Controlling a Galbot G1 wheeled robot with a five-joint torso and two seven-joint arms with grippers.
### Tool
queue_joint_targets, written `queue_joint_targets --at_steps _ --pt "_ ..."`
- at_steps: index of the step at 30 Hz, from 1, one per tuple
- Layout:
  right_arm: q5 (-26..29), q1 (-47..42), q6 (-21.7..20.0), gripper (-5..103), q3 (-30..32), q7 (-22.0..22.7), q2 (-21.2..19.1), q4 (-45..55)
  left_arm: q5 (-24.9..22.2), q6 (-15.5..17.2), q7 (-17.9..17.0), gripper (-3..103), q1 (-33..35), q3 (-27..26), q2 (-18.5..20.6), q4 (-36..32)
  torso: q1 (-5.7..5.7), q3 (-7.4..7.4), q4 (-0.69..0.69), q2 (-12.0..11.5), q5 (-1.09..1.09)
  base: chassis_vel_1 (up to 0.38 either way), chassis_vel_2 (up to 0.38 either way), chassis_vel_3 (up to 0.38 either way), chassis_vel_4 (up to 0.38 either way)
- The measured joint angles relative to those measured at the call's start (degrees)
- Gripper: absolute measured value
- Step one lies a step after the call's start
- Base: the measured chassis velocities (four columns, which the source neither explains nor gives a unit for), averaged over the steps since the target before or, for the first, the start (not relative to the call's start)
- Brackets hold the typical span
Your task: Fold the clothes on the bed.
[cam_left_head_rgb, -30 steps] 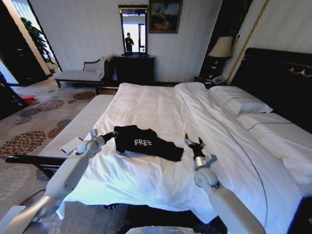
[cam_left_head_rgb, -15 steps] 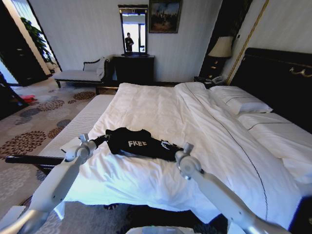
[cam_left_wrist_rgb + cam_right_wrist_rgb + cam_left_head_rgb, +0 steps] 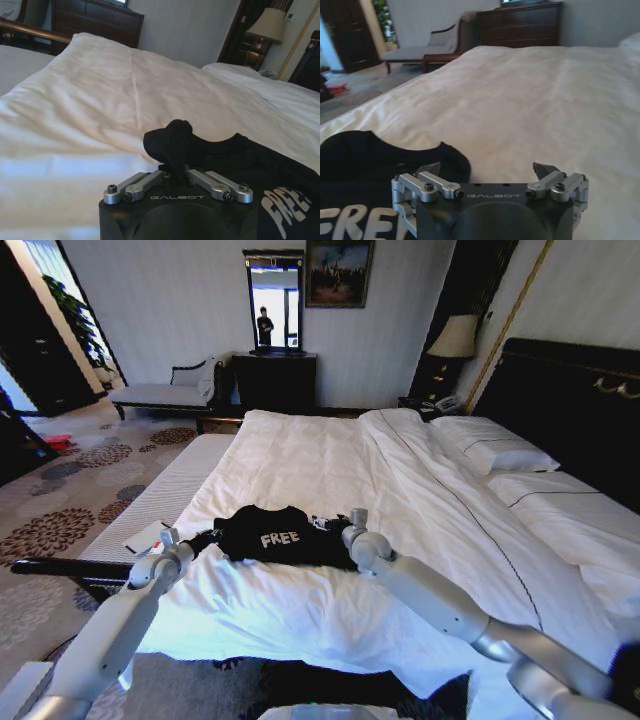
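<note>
One gripper, the left, is pinching the shirt; the right is gaping, empty, on the bed, risking a lopsided fold.

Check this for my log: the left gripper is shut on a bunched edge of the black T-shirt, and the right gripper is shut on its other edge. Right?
Not quite. The left gripper is shut on a bunched edge of the black T-shirt, but the right wrist view shows the right gripper open, its fingers spread over the shirt's far edge and the white duvet, gripping nothing.

Matt black cotton T-shirt (smooth white duvet).
</note>
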Motion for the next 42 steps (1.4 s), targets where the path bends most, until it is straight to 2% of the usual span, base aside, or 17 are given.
queue_joint_targets --at_steps 4,7,10,12,25,27,28,30,31,34,36,37,40,42 --pt "-0.2 2.7 -1.4 100 -2.7 -0.4 2.3 -2.2 0.2 0.0 0.0 2 0.1 0.0 -0.1 -0.2 0.0 0.0 0.03 0.0 0.0 0.0 0.0 0.0 0.0" --pt "0.2 3.5 -3.7 100 -3.7 1.6 3.7 -3.2 0.2 0.0 0.0 2 0.2 -0.2 -0.1 -0.5 0.0 0.0 0.03 0.0 -0.01 0.0 0.0 0.0 0.0" --pt "5.7 3.7 -7.2 100 -4.0 6.7 6.4 -4.4 -0.2 0.0 -0.2 2 0.7 -0.8 0.3 -1.2 0.0 0.0 0.01 0.0 -0.01 0.0 0.0 0.0 0.0" --pt "7.2 3.5 -7.8 100 -3.6 7.5 7.7 -4.9 -0.3 0.0 -0.2 2 1.1 -1.1 0.6 -1.5 0.0 0.0 0.02 0.0 0.0 0.0 0.0 0.0 0.0" --pt "5.3 2.9 -10.1 100 -3.8 8.9 10.4 -8.0 -0.3 0.0 -0.7 2 1.1 -1.2 0.4 -1.8 0.0 0.0 0.01 0.0 0.0 0.0 0.0 0.0 0.0" --pt "5.4 2.7 -9.9 90 -3.7 8.9 11.0 -8.4 -0.3 0.0 -0.7 2 1.0 -1.2 0.4 -1.7 -0.01 -0.01 0.03 0.0 0.0 0.0 0.0 0.0 0.0" --pt "5.4 2.7 -9.9 90 -3.7 8.9 11.0 -8.4 -0.3 0.0 -0.7 2 1.0 -1.2 0.4 -1.7 -0.01 -0.01 0.03 0.0 0.0 0.0 0.0 0.0 0.0" --pt "5.4 2.7 -9.8 79 -3.6 8.7 11.2 -8.7 -0.2 0.0 -0.7 2 1.0 -1.2 0.4 -1.6 -0.01 -0.01 0.02 0.0 0.0 0.0 0.0 0.0 0.0" --pt "5.4 2.7 -9.6 79 -3.6 8.6 11.3 -8.8 -0.2 0.0 -0.6 2 1.0 -1.2 0.4 -1.5 -0.01 -0.01 0.02 0.0 0.0 0.0 0.0 0.0 0.0" --pt "5.3 2.5 -8.7 62 -3.6 8.0 11.4 -8.9 -0.1 0.0 -0.6 2 1.0 -1.2 0.5 -1.4 -0.01 -0.01 0.01 0.0 0.0 0.0 0.0 0.0 0.0" --pt "5.3 2.5 -8.5 62 -3.6 7.9 11.4 -8.9 -0.1 0.0 -0.5 2 1.0 -1.2 0.5 -1.3 -0.01 -0.01 0.01 0.0 0.0 0.0 0.0 0.0 0.0" --pt "5.3 2.4 -8.1 52 -3.6 7.7 11.3 -8.8 -0.1 0.0 -0.5 2 0.9 -1.2 0.5 -1.3 0.0 -0.01 0.02 0.0 0.0 0.0 0.0 0.0 0.0" --pt "5.2 2.3 -7.6 46 -3.5 7.3 10.9 -8.6 -0.1 0.0 -0.5 2 0.9 -1.2 0.6 -1.2 -0.01 -0.01 0.02 0.0 0.0 0.0 0.0 0.0 0.0" --pt "4.9 1.9 -6.6 35 -3.4 6.4 10.4 -8.4 -0.1 -0.1 -0.5 2 0.8 -1.2 0.6 -1.2 0.0 -0.01 0.01 0.0 0.0 0.0 0.0 0.0 0.0"
